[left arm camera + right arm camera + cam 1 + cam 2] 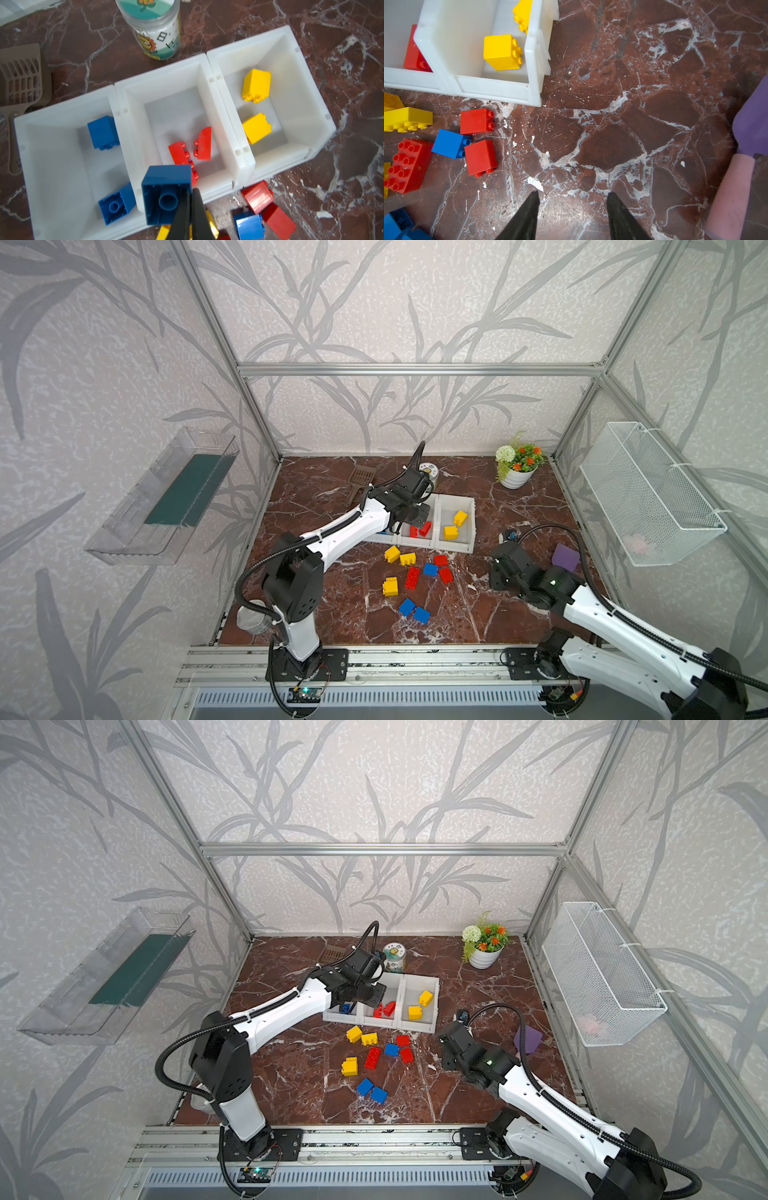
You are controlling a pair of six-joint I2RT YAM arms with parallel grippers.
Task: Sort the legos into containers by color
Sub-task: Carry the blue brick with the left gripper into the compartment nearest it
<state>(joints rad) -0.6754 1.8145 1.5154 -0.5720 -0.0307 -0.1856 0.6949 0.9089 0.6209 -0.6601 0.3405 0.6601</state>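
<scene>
The containers (455, 548) are three joined white bins. In the left wrist view the left bin (62, 116) holds two blue legos (102, 132), the middle one two red (180, 158), the right one two yellow (256, 85). My left gripper (190, 193) is shut on one wall of a blue lego (166, 193), which hangs over the rim between the left and middle bins, hollow side toward the camera. Several loose legos lie in front of the bins: yellow (392, 553), red (412, 577) and blue (407, 607). My right gripper (573, 197) is open and empty over bare table, right of the pile.
A printed jar (428, 470) and a brown scoop (359, 481) stand behind the bins. A flower pot (517, 466) is at the back right. A purple tool (566, 558) with a pink handle (729, 197) lies beside the right arm. A wire basket (652, 493) and a clear tray (162, 497) hang on the side walls.
</scene>
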